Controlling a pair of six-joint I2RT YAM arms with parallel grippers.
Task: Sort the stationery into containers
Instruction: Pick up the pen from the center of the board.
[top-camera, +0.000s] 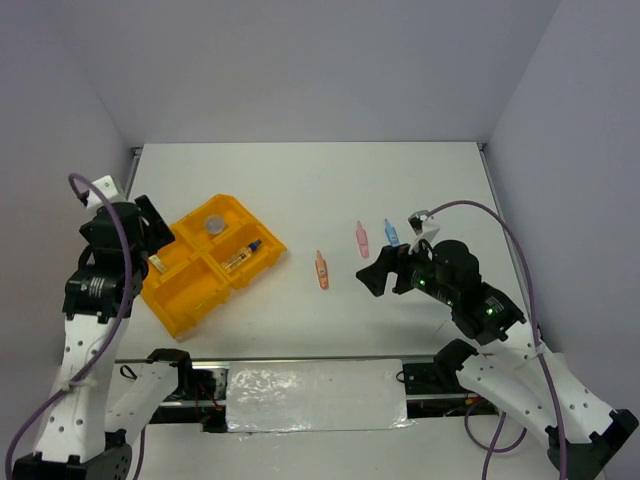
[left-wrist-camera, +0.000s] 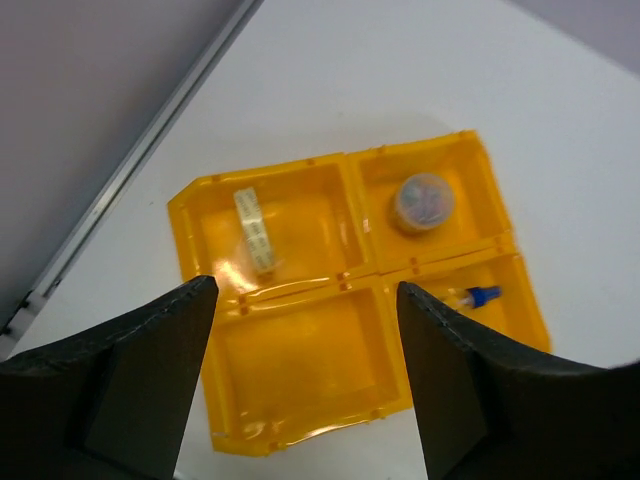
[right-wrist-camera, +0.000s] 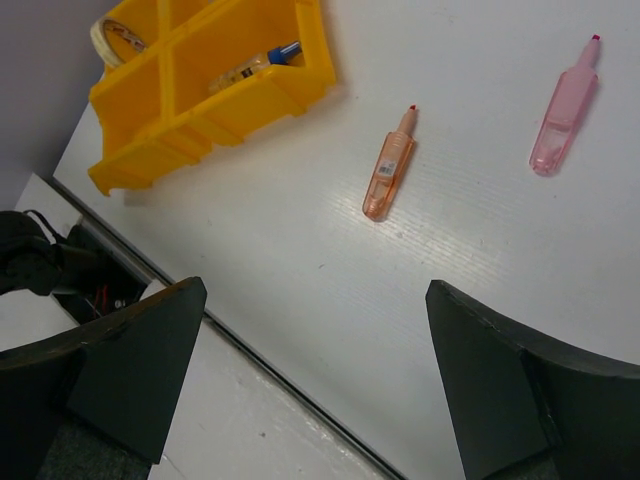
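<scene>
Loose on the table (top-camera: 300, 190), three in all: orange pen (right-wrist-camera: 389, 168), pink pen (right-wrist-camera: 563, 108), blue pen (top-camera: 391, 232). In the four-compartment tray (left-wrist-camera: 300, 350), one apiece: tape ring (left-wrist-camera: 255, 232), jar (left-wrist-camera: 424, 200), capped tube (top-camera: 243, 256). Left gripper (left-wrist-camera: 305, 288) and right gripper (right-wrist-camera: 315, 288) spread wide, grasping nothing.

1. Your left fingers (left-wrist-camera: 150, 380) stand wide apart above the tray (left-wrist-camera: 300, 425). The compartment straight below them is bare.
2. Ahead of them, the tape ring (left-wrist-camera: 255, 232), jar (left-wrist-camera: 424, 200) and tube (left-wrist-camera: 473, 296) each take up a compartment, and divider walls block any sideways sweep.
3. To their left, the enclosure wall (left-wrist-camera: 90, 100) runs close by the tray.
4. Your right fingers (right-wrist-camera: 120, 370) are spread over bare bench (right-wrist-camera: 300, 280).
5. Ahead of them, the orange pen (right-wrist-camera: 389, 165) and pink pen (right-wrist-camera: 563, 110) lie well apart, with open bench around each.
6. The blue pen (top-camera: 391, 232) lies near the pink pen, leaving a narrower gap.
</scene>
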